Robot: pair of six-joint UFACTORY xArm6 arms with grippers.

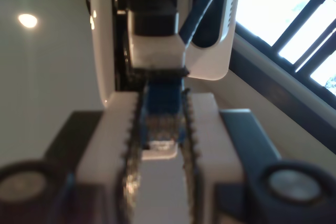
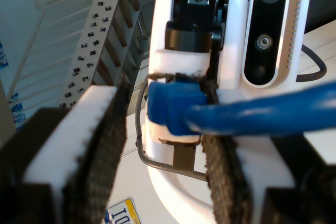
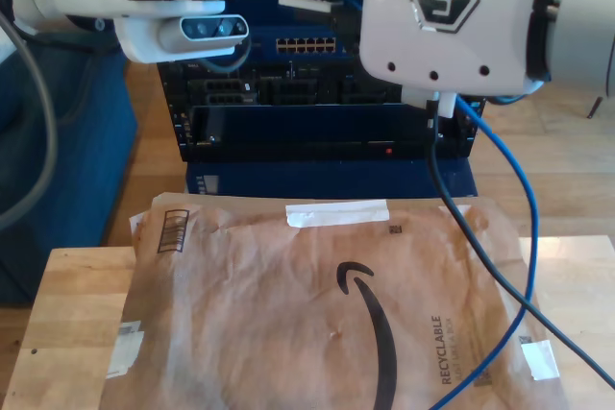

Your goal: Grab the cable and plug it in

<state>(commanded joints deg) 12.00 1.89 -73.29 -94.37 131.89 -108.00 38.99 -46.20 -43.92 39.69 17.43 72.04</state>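
Observation:
The cable's translucent blue plug [image 1: 161, 116] sits between the serrated pads of my first gripper [image 1: 161, 100], which is shut on it. My second gripper faces it nose to nose, one white finger [image 1: 155, 51] just above the plug. In the second wrist view the blue boot [image 2: 173, 109] lies between the pads of my second gripper [image 2: 165, 103], touching one pad with a gap at the other, so it stands open. The cable [image 2: 262, 111] runs back past that pad. In the exterior view the cable [image 3: 514, 208] hangs from behind a large white arm [image 3: 442, 16].
A blue rack with a row of ports [image 3: 307, 45] stands at the back. A brown padded envelope [image 3: 317, 304] covers the wooden table [image 3: 77, 304]. A black arm cable [image 3: 461, 218] drops across it. Another gripper with its camera [image 3: 202, 31] is at the exterior view's upper left.

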